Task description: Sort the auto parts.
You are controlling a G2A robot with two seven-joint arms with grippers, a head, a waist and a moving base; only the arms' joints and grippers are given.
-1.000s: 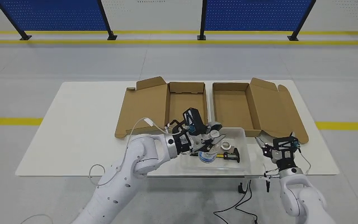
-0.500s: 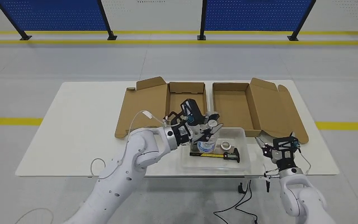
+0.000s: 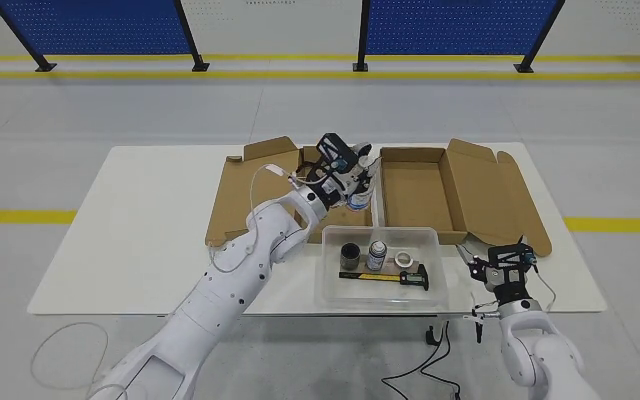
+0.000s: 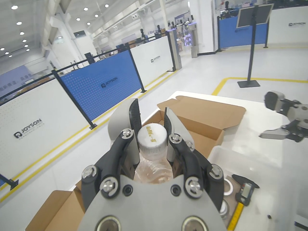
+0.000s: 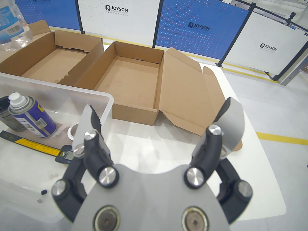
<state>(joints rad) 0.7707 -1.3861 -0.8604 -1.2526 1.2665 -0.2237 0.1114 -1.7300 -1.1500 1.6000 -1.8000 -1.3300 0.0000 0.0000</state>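
Observation:
My left gripper point(image 4: 151, 118) is shut on a clear water bottle point(image 4: 152, 138) with a white cap, gripped at the neck. In the top view, the gripper point(image 3: 350, 178) holds the bottle point(image 3: 360, 196) above the right edge of the left cardboard box point(image 3: 330, 190). The clear bin point(image 3: 432, 240) holds a blue spray can point(image 5: 31, 116), a dark cylinder point(image 5: 7, 114), a tape roll point(image 5: 72, 131) and a caliper point(image 5: 36, 146). My right gripper point(image 5: 160, 111) stands open with nothing in it, to the right of the bin, near the table's front edge point(image 3: 497, 262).
Two open cardboard boxes sit side by side behind the bin; the right box point(image 3: 415, 195) has its lid flap point(image 3: 495, 195) spread out to the right. The white table point(image 3: 150, 220) stretches bare to the left. Blue fence panels point(image 3: 450, 25) stand beyond the table.
My left arm lifted the water bottle out of the bin and carried it back, to above the left box. The right arm has not moved.

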